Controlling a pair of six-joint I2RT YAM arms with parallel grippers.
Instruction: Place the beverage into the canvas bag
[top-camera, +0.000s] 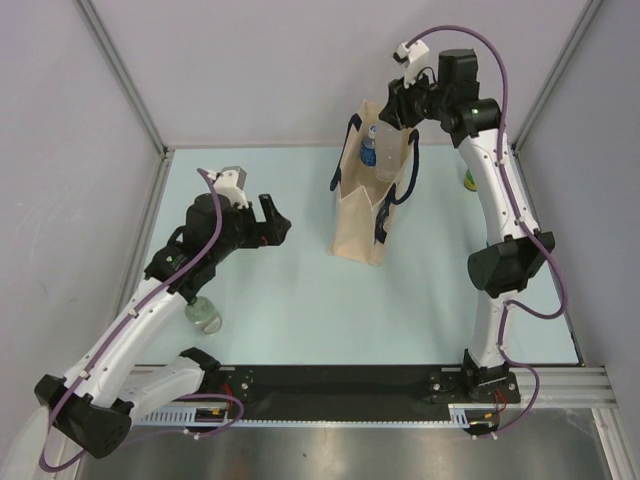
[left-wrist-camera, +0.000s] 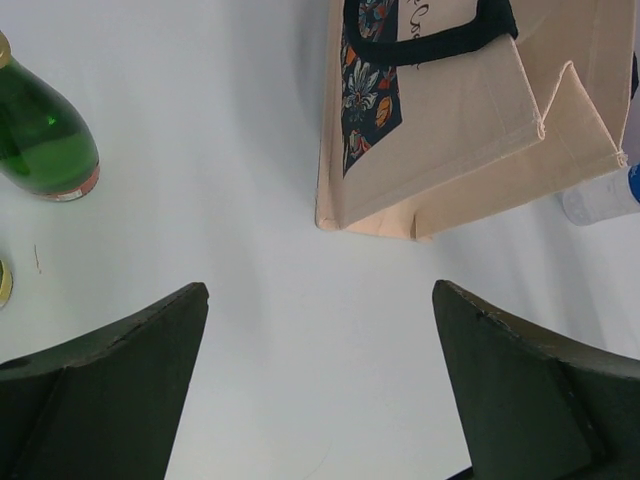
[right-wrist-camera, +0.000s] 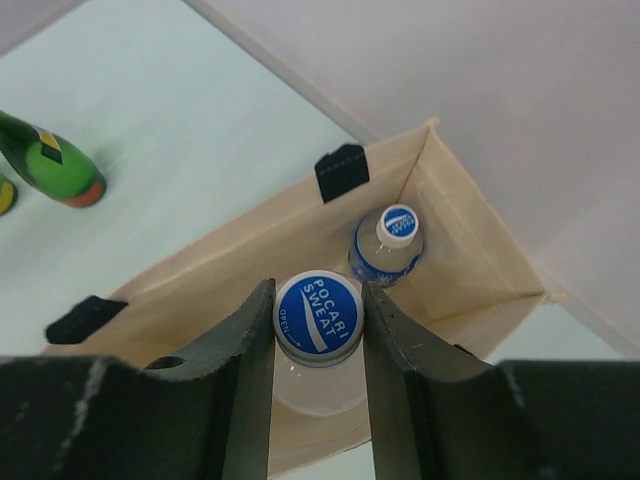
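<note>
The bottle sits between the right fingers, over the canvas bag.

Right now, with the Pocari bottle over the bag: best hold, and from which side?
By the blue cap, from straight above, as the right fingers have it. The Pocari bottle hangs upright, and the walls of the canvas bag plus a second bottle inside likely block a side approach.

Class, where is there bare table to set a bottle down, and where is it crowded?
Free: the wide table strip between the canvas bag and the arm bases; also between bag and right arm. Crowded: the bag mouth, one bottle inside, the right gripper holding a second bottle; clear bottle under left arm.
</note>
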